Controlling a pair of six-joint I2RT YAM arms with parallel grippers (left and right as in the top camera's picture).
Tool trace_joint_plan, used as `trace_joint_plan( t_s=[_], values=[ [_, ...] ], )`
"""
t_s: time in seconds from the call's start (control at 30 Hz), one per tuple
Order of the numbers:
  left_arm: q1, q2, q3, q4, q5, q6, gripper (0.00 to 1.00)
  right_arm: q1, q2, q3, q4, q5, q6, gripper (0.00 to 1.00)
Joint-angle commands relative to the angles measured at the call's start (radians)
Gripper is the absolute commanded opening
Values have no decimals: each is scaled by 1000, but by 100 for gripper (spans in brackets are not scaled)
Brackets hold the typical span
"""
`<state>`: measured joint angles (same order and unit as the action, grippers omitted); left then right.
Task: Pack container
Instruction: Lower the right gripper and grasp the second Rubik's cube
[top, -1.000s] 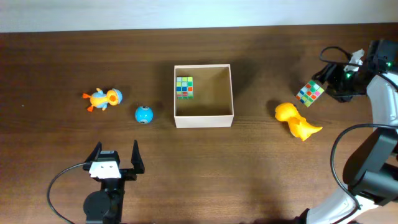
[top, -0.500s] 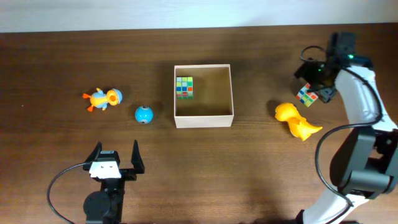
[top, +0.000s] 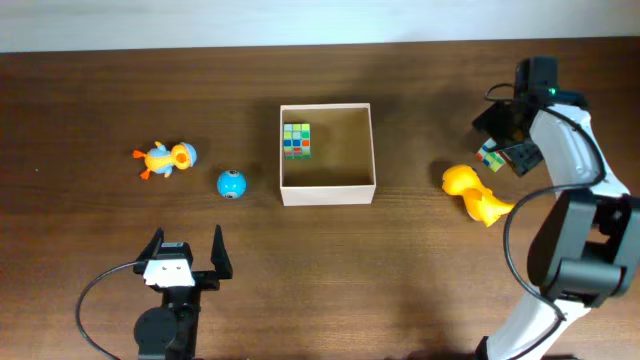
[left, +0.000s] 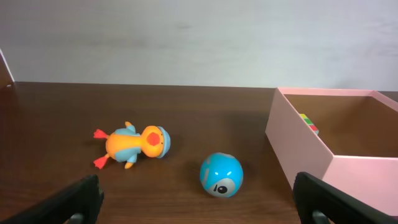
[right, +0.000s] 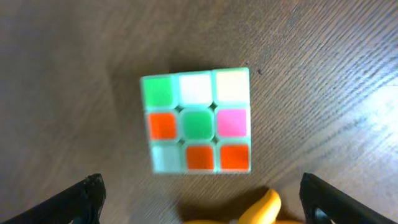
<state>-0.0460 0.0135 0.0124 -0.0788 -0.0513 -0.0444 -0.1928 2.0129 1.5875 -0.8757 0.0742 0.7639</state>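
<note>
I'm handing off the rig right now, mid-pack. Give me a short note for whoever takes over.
Left claw: open, empty, facing the duck and blue ball.
Right claw: open over a loose puzzle cube lying on the table by the yellow toy; not gripping.
Done: one packed cube inside the container.
Left: loose puzzle cube, yellow toy, duck, blue ball, all outside on the table.

Inside the container, a cube fills the far-left corner; the rest lies open. Bare table separates it from the yellow toy; ball and duck stand on its left
</note>
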Motion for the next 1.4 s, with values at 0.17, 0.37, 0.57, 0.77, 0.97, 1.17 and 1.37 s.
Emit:
trace_joint_plan(
  t_s=[0.17, 0.37, 0.57, 0.77, 0.97, 1.17, 1.37],
  values=[
    [-6, -8, -2, -3, 11, 19, 99, -35, 71, 6, 43, 3, -54, 92],
    [-6, -8, -2, -3, 11, 19, 99, -45, 73, 6, 67, -3, -90, 83],
    [-6, -8, -2, -2, 11, 19, 99, -45, 74, 6, 86, -10, -114, 68],
    [-6, -8, -2, -3, 11, 19, 99, -45, 90, 6, 86, -17, -131, 61],
    [-6, -8, -2, -2, 11, 19, 99, -43, 133, 6, 70, -31, -147, 59],
    [-6, -8, -3, -2, 11, 19, 99, -45, 135, 6, 69, -33, -174, 59],
    [-6, -8, -2, -2, 11, 19, 99, -45, 135, 23, 69, -33, -216, 62]
  ],
)
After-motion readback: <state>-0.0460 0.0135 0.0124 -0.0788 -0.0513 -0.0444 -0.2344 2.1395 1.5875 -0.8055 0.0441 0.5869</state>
